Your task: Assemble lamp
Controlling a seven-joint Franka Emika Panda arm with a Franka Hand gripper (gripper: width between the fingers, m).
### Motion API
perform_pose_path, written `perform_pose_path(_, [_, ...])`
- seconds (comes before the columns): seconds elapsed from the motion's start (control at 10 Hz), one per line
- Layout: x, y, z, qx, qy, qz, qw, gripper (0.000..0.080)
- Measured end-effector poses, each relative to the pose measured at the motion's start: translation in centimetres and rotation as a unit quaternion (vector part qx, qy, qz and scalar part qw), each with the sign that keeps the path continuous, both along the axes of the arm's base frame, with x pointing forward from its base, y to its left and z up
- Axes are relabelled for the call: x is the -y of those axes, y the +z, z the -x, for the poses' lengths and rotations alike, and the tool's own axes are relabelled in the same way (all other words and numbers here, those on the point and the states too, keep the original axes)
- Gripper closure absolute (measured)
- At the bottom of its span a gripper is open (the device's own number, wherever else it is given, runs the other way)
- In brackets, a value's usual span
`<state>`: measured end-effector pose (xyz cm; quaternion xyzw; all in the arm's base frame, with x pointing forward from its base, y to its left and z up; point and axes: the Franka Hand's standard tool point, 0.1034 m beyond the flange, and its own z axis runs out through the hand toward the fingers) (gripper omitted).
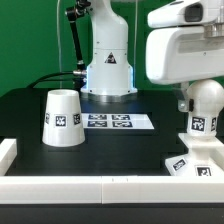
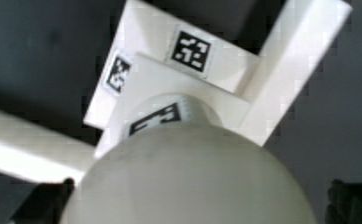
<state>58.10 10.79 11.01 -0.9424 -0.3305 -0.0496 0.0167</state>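
A Franka arm's gripper (image 1: 203, 100) hangs directly above the lamp's bulb (image 1: 204, 110), jaws spread wide; in the wrist view the dark fingertips (image 2: 43, 200) sit apart on either side of the bulb's rounded head (image 2: 192, 180) and do not appear to press on it. The bulb stands upright in the square base (image 1: 193, 162), whose tagged white faces show beneath it. Taking the base as landmark: the cone shade (image 1: 62, 119) stands well apart from it toward the exterior view's left, wide end down on the black table (image 1: 120, 150), untouched. The marker board (image 1: 118, 122) lies flat between shade and base, farther back on the table. A low white rail (image 1: 100, 184) runs along the table's near edge, just in front of the base. Behind the marker board rises the white robot pedestal (image 1: 108, 62), against a green backdrop (image 1: 30, 40).
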Motion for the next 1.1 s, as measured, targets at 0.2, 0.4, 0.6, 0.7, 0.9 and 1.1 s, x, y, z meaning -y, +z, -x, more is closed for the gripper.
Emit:
perform_pose_path(0.2, [0.23,0.06,-0.48,0.008,0.147,0.032,0.989,0.0100])
perform_pose_path(0.4, [0.12,0.13,-0.59,0.012,0.230,0.056,0.972,0.0100])
perform_pose_path(0.6, [-0.05,0.25,-0.74,0.011,0.304,0.074,0.950,0.0100])
perform_pose_path(0.7, [0.00,0.17,-0.57,0.007,0.330,0.078,0.941,0.0100])
perform_pose_path(0.9, [0.00,0.12,-0.49,0.005,0.360,0.085,0.929,0.0100])
perform_pose_path(1.1, [0.23,0.08,-0.52,0.005,0.368,0.087,0.926,0.0222])
